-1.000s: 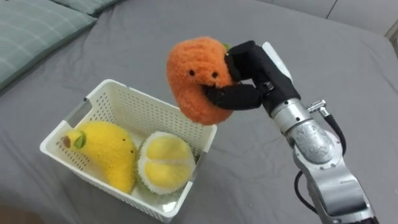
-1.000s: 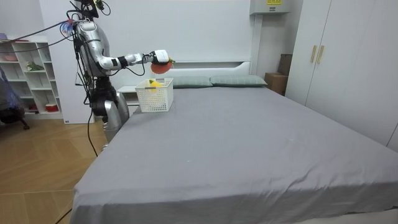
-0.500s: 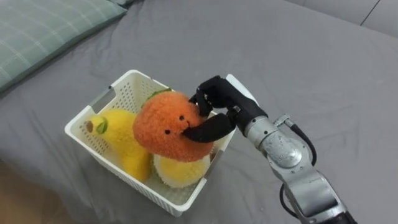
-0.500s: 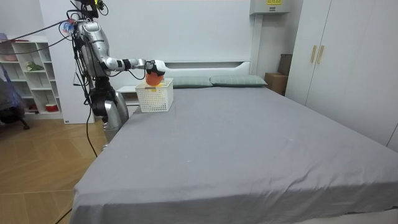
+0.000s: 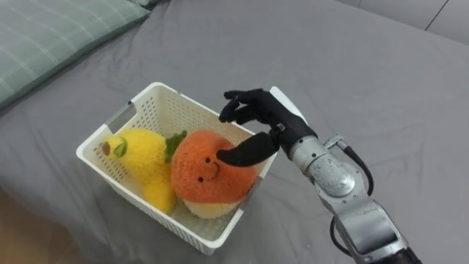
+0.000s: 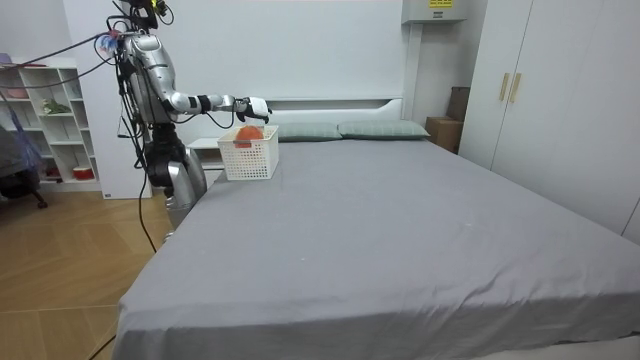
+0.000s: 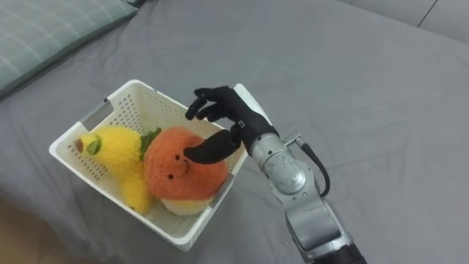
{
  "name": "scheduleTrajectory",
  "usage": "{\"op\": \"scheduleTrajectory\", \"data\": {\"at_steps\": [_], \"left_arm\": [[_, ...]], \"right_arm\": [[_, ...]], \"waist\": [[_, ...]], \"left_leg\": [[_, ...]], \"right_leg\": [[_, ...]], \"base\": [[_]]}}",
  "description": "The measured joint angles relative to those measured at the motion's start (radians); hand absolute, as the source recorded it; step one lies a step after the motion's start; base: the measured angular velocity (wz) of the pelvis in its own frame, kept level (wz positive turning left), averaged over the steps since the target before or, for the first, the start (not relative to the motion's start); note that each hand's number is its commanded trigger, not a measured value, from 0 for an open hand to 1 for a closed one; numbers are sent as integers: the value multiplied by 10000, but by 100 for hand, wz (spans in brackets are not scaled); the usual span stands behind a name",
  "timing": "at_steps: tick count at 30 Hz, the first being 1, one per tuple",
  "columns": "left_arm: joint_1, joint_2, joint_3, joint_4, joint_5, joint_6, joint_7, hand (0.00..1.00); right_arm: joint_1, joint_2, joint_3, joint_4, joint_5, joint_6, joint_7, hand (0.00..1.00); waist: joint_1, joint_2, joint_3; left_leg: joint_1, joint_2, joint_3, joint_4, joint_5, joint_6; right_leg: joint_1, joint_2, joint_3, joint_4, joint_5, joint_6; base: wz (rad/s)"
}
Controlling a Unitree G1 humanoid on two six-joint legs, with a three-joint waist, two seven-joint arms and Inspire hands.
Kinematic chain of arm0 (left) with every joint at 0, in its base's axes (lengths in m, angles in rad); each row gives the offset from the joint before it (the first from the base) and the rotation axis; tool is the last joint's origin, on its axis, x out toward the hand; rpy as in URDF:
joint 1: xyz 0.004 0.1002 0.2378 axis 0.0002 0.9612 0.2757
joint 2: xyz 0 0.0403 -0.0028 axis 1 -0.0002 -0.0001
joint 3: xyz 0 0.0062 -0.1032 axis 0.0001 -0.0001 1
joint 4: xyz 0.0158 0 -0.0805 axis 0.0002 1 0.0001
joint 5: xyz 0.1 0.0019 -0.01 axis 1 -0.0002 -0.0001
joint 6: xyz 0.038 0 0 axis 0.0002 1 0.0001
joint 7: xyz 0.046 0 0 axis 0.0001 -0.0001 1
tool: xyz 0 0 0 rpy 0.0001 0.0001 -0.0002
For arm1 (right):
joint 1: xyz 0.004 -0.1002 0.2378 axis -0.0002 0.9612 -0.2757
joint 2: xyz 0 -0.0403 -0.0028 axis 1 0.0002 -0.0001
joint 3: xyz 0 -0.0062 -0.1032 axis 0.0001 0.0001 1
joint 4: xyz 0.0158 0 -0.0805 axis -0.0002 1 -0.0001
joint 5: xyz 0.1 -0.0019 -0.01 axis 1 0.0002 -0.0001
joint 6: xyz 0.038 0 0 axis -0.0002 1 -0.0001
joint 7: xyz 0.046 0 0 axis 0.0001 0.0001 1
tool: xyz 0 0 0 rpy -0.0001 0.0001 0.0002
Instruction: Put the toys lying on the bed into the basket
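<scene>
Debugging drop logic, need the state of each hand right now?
Right hand: open, over the white basket; orange plush toy lies in it, not gripped.
Left hand: cannot be told.

One white basket (image 5: 165, 110) with three plush toys: one orange toy (image 5: 212, 172), one yellow toy (image 5: 143, 158), one pale toy (image 5: 211, 211)

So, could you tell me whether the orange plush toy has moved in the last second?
Yes: the orange plush toy has dropped from above the white plastic basket's rim into it, beside the yellow plush banana; the right hand has opened its fingers.
</scene>
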Motion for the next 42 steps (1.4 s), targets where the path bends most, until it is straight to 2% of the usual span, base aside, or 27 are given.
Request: {"op": "scheduleTrajectory", "data": {"at_steps": [7,11,16,19,21,25,26,27,30,35,36,38,42], "left_arm": [[-116,-1,-9,-21,0,-4,-230,0],[-119,22,12,-35,3,-9,-295,0],[-154,58,43,-209,-1,-21,-384,0],[-134,95,105,-182,-16,-21,-298,0],[-127,58,102,-159,-55,-173,-145,0],[-96,50,106,-157,-93,-416,-79,0],[-75,22,111,-157,-178,-428,-36,0],[-31,-5,114,-138,-296,-463,7,0],[58,-19,323,90,-391,-774,15,0],[305,-36,910,216,-288,-948,19,0],[393,-36,925,219,-308,-1002,23,0],[428,-29,986,341,-315,-1016,45,0],[515,-30,1257,525,-250,-1045,125,0]], "right_arm": [[-1,-27,-40,0,-72,0,14,0],[-1,-28,-132,0,-111,-3,16,0],[41,-138,-463,1,272,-6,7,0],[160,-172,-637,-3,594,-17,-123,0],[361,-176,-1087,-5,876,-266,-266,0],[639,-208,-1658,-15,1091,-519,-671,0],[880,-235,-1784,-84,1093,-656,-800,0],[1160,-243,-1903,-114,1114,-778,-917,0],[1581,-373,-2136,-177,1114,-852,-1084,0],[1888,-401,-3503,-491,1433,-1037,-1503,0],[2020,-405,-3795,-619,1559,-1241,-1719,0],[2222,-431,-4148,-628,1773,-1416,-1969,0],[2676,-460,-4827,-621,1754,-1437,-2397,0]], "waist": [[-55,-3,-7],[-273,23,-11],[-374,61,-8],[-682,45,-18],[-926,41,-25],[-1151,72,-46],[-1170,119,-82],[-1229,184,-173],[-1499,320,-236],[-2050,319,-225],[-2075,316,-213],[-2252,317,-191],[-2512,318,-187]], "left_leg": [[-7,0,-1,0,0,0],[-9,-1,-3,46,-1,1],[71,26,166,39,-1,1],[134,35,202,9,-1,2],[158,33,253,-35,7,14],[211,71,463,-67,6,15],[309,80,558,-104,7,16],[394,91,650,-178,6,17],[584,110,845,-332,8,23],[720,202,1255,-469,12,22],[779,233,1403,-494,-17,2],[887,261,1464,-495,-55,-9],[891,383,1862,-481,-144,-49]], "right_leg": [[7,3,8,0,0,0],[23,1,42,8,0,0],[31,11,263,19,0,0],[53,11,285,42,0,0],[45,1,317,43,0,0],[-6,19,547,44,0,0],[14,26,610,42,1,0],[23,29,736,51,1,0],[69,42,903,49,1,1],[-15,92,1270,74,1,0],[-34,129,1416,70,4,-4],[-13,145,1444,71,6,-8],[-154,241,1778,82,47,-51]], "base": [[0],[0],[-10],[-6],[-6],[-15],[-26],[-27],[-22],[-22],[-34],[-22],[-26]]}}
